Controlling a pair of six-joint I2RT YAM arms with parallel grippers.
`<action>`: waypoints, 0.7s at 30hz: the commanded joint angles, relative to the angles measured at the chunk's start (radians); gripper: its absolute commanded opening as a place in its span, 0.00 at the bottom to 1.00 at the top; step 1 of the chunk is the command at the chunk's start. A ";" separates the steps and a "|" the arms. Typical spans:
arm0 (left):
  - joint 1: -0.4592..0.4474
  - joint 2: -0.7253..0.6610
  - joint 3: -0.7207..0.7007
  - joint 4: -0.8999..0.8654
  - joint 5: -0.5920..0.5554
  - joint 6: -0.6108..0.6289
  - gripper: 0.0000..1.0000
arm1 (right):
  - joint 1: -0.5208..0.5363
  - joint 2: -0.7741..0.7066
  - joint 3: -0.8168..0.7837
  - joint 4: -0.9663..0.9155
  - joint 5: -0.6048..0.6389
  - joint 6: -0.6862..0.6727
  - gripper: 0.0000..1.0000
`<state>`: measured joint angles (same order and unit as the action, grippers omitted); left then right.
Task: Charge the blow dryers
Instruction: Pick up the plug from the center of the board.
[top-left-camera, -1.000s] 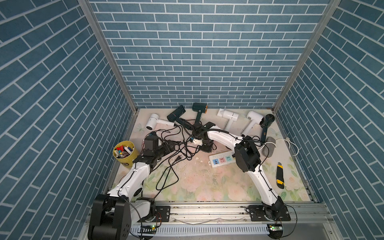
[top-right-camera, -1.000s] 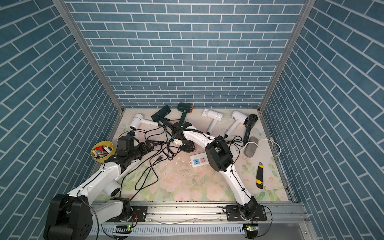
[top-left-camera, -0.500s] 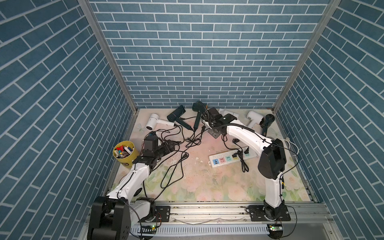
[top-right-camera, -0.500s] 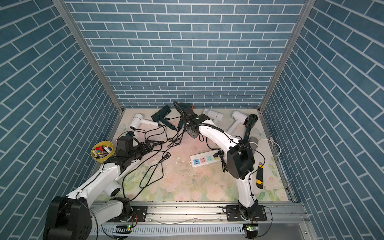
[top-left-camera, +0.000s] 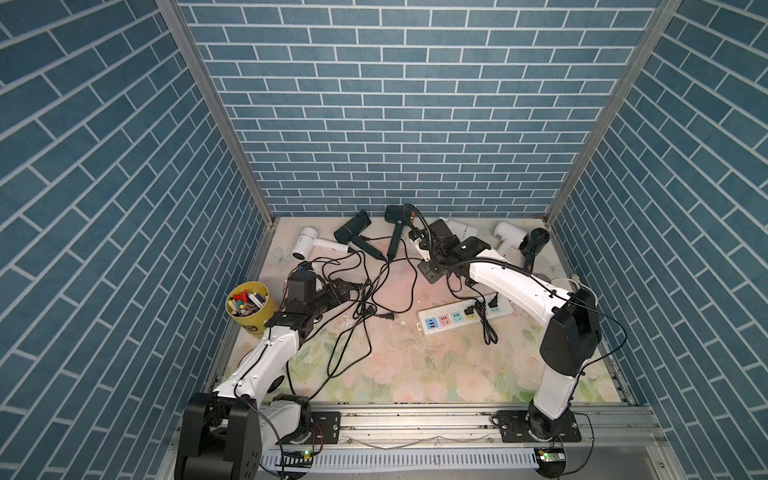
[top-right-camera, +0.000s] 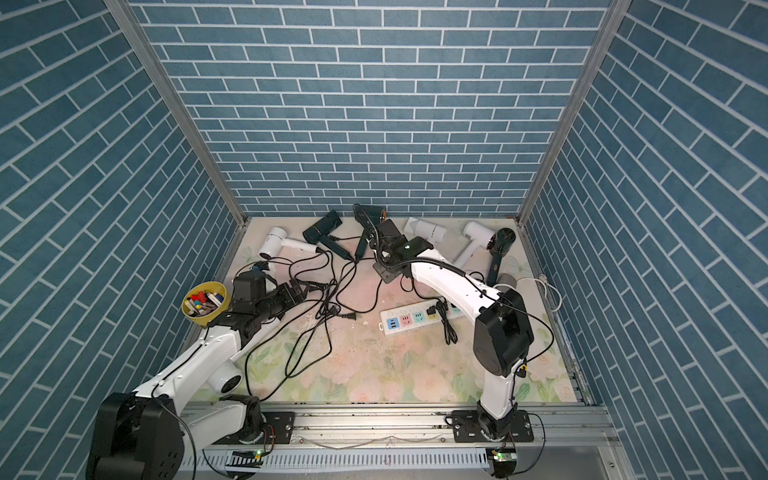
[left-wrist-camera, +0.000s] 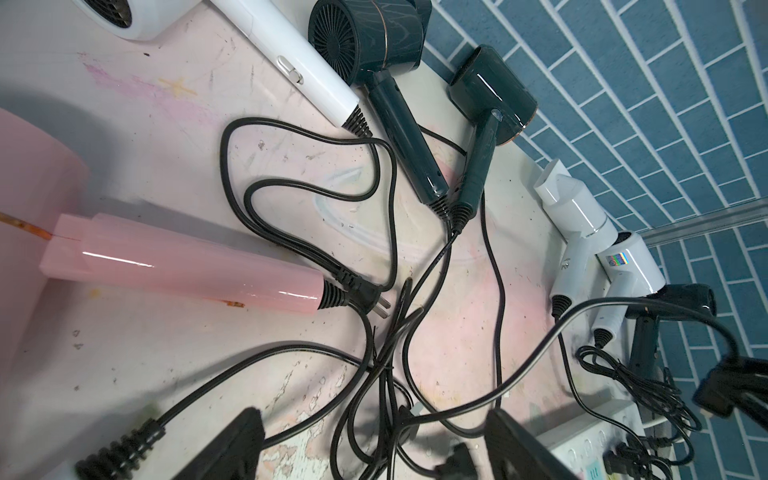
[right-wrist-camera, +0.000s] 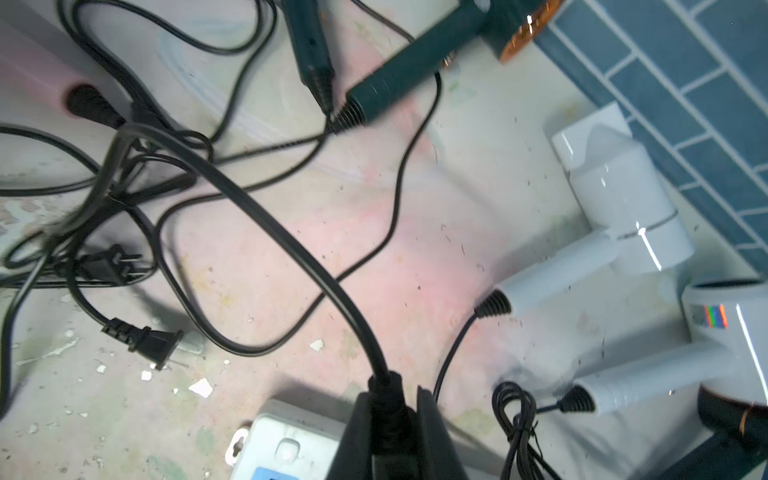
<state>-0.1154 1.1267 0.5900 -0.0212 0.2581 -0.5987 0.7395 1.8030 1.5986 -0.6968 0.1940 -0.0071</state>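
Several blow dryers lie along the back wall in both top views: white, dark, dark green, two white and black. A pink one shows in the left wrist view. Their black cords tangle mid-table. My right gripper hangs raised behind the white power strip, shut on a black plug whose cord runs back to the tangle. My left gripper is open over the cords, holding nothing.
Two black plugs sit in the strip. Loose plugs lie on the table. A yellow cup of small items stands at the left wall. A grey roll lies at the right, by the strip's white cable.
My right arm has lifted the plug out of the tangle and carried it back and to the right, its elbow swinging right. The cord trails after it. The left arm has not moved.
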 joint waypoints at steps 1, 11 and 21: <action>0.008 0.002 -0.020 0.022 0.018 0.002 0.88 | -0.005 -0.102 -0.020 0.060 0.041 0.121 0.00; -0.024 -0.012 -0.042 0.134 0.115 0.005 0.99 | -0.015 -0.254 -0.266 0.375 -0.170 0.278 0.00; -0.218 -0.019 0.007 0.214 0.195 0.064 0.99 | -0.017 -0.268 -0.464 0.560 -0.307 0.389 0.00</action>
<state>-0.2848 1.1229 0.5625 0.1490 0.4179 -0.5762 0.7261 1.5444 1.1599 -0.2451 -0.0418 0.3084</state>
